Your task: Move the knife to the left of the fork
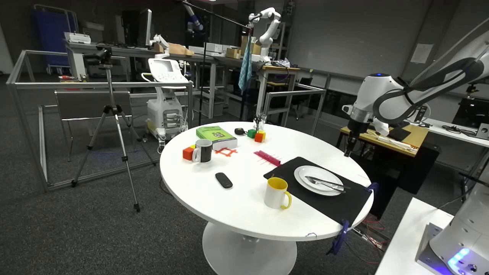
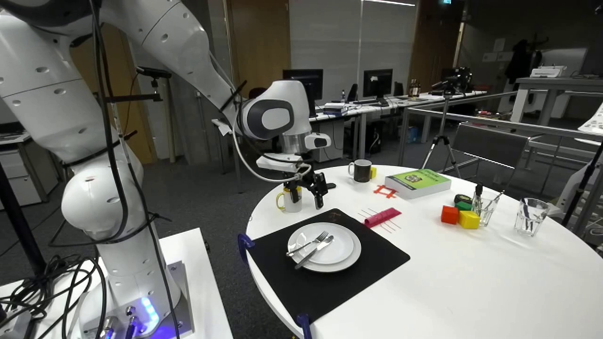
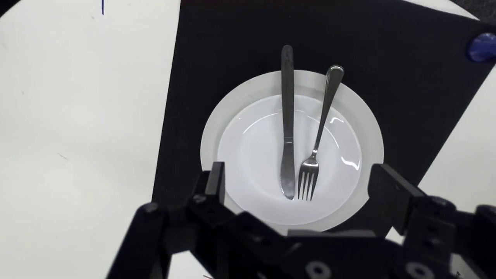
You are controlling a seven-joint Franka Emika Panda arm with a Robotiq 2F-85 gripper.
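Right beneath knife and fork, plates

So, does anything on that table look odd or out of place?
Slightly: the knife and fork lie askew to each other on the stacked plates, handles overhanging the rim. Also, blue clamps at corners of the black placemat look unusual for a dinner setting.

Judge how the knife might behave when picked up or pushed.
The knife is probably stiff: it looks metallic. Its smooth-looking handle could slip in a loose grip. With the handle's end past the rim of the larger plate, pressing there might tip it.
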